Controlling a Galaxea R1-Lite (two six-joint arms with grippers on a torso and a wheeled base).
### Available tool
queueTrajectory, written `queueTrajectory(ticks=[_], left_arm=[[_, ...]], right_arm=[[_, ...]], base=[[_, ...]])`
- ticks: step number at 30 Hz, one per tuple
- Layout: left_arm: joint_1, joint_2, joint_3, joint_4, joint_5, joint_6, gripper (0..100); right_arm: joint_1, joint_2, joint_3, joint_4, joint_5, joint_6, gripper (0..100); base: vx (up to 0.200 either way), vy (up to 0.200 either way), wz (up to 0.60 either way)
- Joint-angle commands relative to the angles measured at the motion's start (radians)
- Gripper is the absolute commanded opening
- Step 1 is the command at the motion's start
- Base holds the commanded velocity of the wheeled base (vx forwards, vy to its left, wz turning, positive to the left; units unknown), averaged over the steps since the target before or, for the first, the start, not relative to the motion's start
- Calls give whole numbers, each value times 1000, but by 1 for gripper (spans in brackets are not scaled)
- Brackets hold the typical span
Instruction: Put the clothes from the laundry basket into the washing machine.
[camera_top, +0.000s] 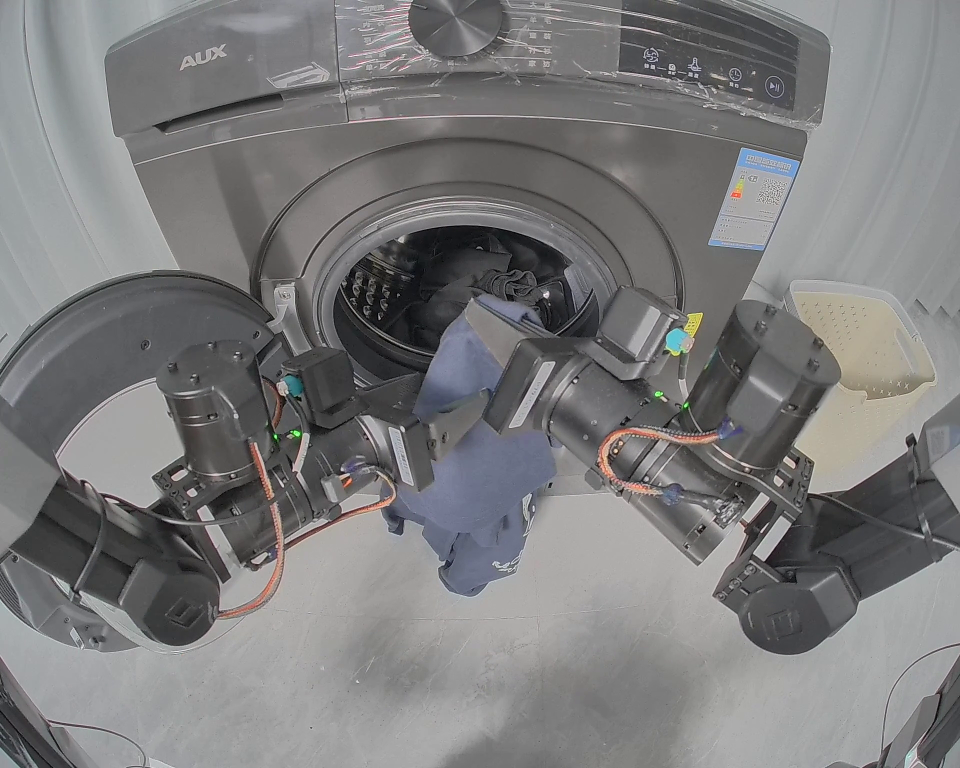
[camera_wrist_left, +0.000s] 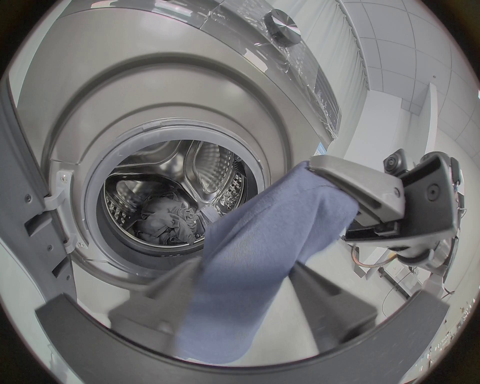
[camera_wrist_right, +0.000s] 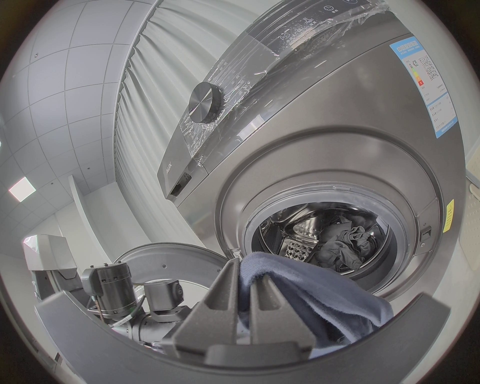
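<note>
A blue garment (camera_top: 480, 470) hangs in front of the washing machine's (camera_top: 230, 180) open drum, its lower end dangling toward the floor. My right gripper (camera_top: 492, 322) is shut on the garment's upper edge (camera_wrist_right: 300, 290), just before the drum opening; from the left wrist view it (camera_wrist_left: 370, 200) holds the cloth's top. My left gripper (camera_top: 452, 418) stands open lower down, its fingers (camera_wrist_left: 165, 300) spread wide with the blue cloth (camera_wrist_left: 260, 250) draped between them. Dark clothes (camera_top: 470, 285) lie inside the drum (camera_wrist_left: 165, 220).
The round machine door (camera_top: 100, 340) stands swung open on the left, close behind my left arm. A cream laundry basket (camera_top: 905, 340) sits on the floor to the right of the machine, beside my right arm. Grey floor lies below the garment.
</note>
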Motion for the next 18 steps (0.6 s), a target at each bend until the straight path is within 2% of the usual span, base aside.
queueTrajectory(ticks=[1, 10, 11, 15, 18], left_arm=[[2, 62, -56, -3, 2, -2, 0], [1, 36, -71, -3, 5, 1, 0], [2, 21, -65, -3, 4, 3, 0], [10, -76, -28, -3, -4, 3, 0], [24, -160, -22, -1, -9, 0, 0]], right_arm=[[1, 1, 1, -2, 1, -1, 0], [8, -1, 18, -5, 7, -1, 0], [10, -1, 21, -6, 8, -1, 100], [21, -4, 47, -8, 13, 1, 100], [19, -39, 117, -2, 27, -1, 100]], base=[[0, 0, 0], [0, 0, 0], [0, 0, 0], [0, 0, 0], [0, 0, 0]])
